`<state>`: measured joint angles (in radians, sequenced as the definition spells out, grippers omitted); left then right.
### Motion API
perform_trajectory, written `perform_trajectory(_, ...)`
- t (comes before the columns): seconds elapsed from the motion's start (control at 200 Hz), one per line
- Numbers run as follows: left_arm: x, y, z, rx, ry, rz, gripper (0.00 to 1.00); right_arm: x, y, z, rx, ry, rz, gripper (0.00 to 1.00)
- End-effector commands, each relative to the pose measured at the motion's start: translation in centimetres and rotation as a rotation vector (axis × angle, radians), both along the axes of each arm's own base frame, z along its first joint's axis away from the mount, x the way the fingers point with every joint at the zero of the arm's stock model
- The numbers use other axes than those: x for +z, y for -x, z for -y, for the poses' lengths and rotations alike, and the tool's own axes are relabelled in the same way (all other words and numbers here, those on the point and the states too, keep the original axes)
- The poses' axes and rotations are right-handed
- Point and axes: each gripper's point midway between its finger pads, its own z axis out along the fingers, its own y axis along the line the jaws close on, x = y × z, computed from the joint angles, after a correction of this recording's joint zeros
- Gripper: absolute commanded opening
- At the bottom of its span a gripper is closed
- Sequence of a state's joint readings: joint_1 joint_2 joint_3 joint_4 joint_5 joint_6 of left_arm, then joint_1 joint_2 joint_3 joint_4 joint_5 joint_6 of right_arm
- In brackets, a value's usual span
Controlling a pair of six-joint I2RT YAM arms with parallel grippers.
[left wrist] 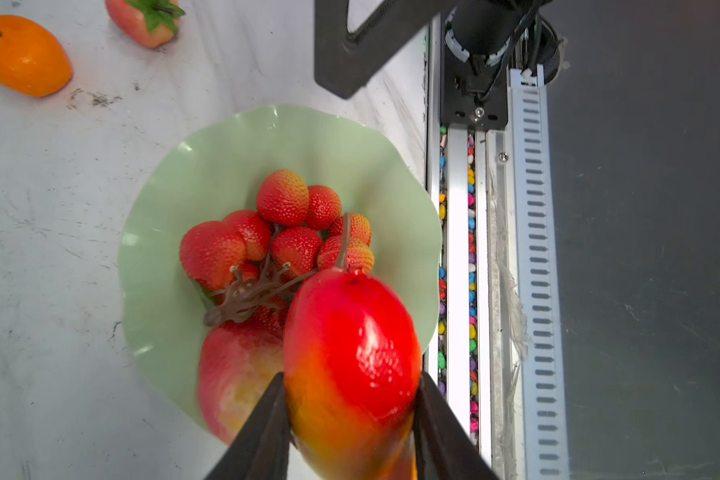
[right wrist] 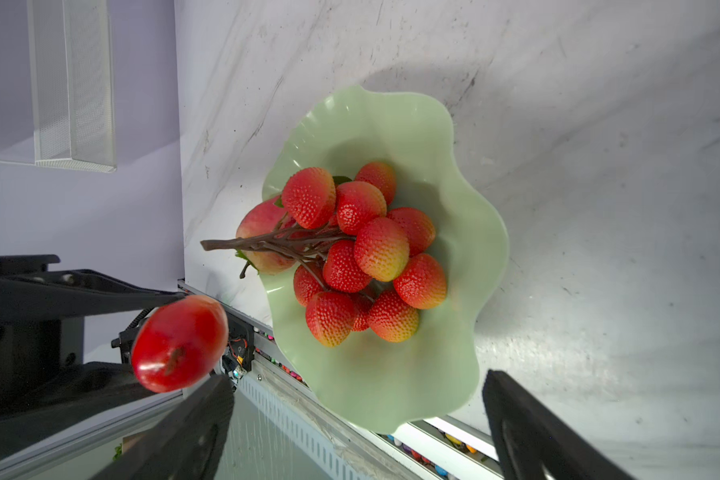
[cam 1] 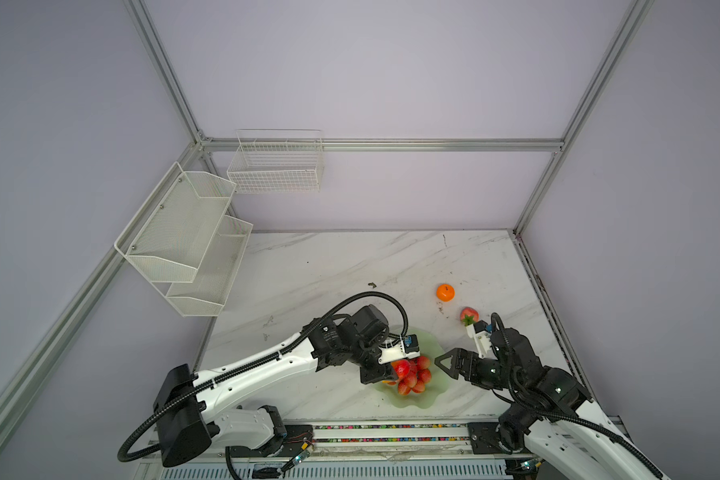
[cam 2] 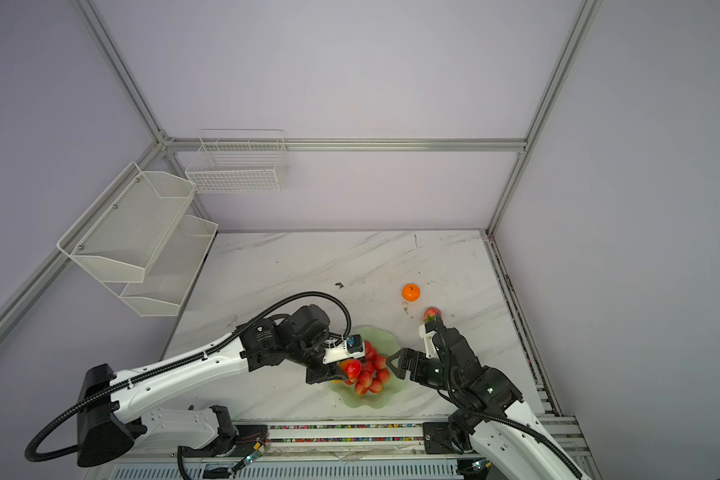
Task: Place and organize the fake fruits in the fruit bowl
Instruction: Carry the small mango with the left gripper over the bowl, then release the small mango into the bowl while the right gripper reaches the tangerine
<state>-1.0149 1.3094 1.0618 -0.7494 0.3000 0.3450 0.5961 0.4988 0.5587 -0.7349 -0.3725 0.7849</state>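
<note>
The pale green fruit bowl [cam 1: 426, 401] [cam 2: 381, 400] [left wrist: 225, 166] [right wrist: 391, 382] sits near the table's front edge. A red bunch [cam 1: 417, 376] [left wrist: 283, 224] [right wrist: 362, 253] lies in it, partly on top of a larger pinkish fruit [left wrist: 233, 374] [right wrist: 258, 224]. My left gripper [cam 1: 395, 370] [left wrist: 352, 378] is shut on the red-yellow mango [cam 2: 352, 368] [left wrist: 350, 365] [right wrist: 179, 343], held just above the bowl's left side. The right gripper [cam 1: 443, 363] [right wrist: 356, 378] stands open and empty at the bowl's right rim. An orange [cam 1: 445, 292] [left wrist: 21, 54] and a strawberry [cam 1: 468, 315] [left wrist: 146, 20] lie on the table behind the right arm.
White wire and mesh baskets [cam 1: 275, 166] [cam 1: 183, 237] hang on the walls at the back left. A rail with coloured beads [cam 1: 391, 428] runs along the table's front edge, close to the bowl. A small dark scrap [cam 1: 372, 285] lies mid-table.
</note>
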Motion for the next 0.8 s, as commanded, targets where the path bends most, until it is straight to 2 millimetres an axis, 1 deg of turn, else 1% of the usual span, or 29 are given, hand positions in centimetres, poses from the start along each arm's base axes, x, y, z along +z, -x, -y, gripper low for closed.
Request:
perform_trajectory(0.0,0.2,0.1,0.9,-0.087,-0.023,0.082,0.38,-0.1,0.2,0.9,-0.074,-0.005,-0.025,0.97)
perform_trajectory(0.14,-1.6,0.6,1.3,-0.135,-0.088,0.097,0.38,0.1,0.1,1.1,-0.109,-0.029,-0.021,0.97)
perform_trajectory(0.24,-1.3,0.6,1.7,-0.158,-0.084,0.119,0.38,0.4,0.1,1.4,-0.115,-0.017,-0.011,0.97)
perform_trajectory(0.25,-2.1,0.6,1.9,-0.164,-0.104,0.108,0.39,0.4,0.1,1.4,-0.114,-0.014,-0.012,0.97)
perform_trajectory(0.265,-2.4,0.7,2.0,-0.172,-0.113,0.107,0.39,0.4,0.1,1.5,-0.114,-0.012,-0.011,0.97)
perform_trajectory(0.475,-3.3,0.8,2.8,-0.201,-0.144,0.114,0.41,0.6,-0.1,1.6,-0.121,-0.005,-0.006,0.97)
perform_trajectory(0.565,-3.4,0.8,3.1,-0.209,-0.148,0.123,0.44,0.8,-0.4,1.6,-0.141,-0.008,-0.004,0.97)
perform_trajectory(0.64,-3.2,0.7,3.2,-0.21,-0.146,0.135,0.49,1.0,-0.7,1.8,-0.162,-0.01,-0.001,0.97)
perform_trajectory(0.725,-2.5,0.5,3.1,-0.205,-0.134,0.154,0.57,1.4,-1.0,1.9,-0.182,-0.013,0.007,0.97)
perform_trajectory(0.795,-1.8,0.5,3.1,-0.203,-0.117,0.167,0.61,1.9,-1.6,2.1,-0.215,-0.017,0.017,0.97)
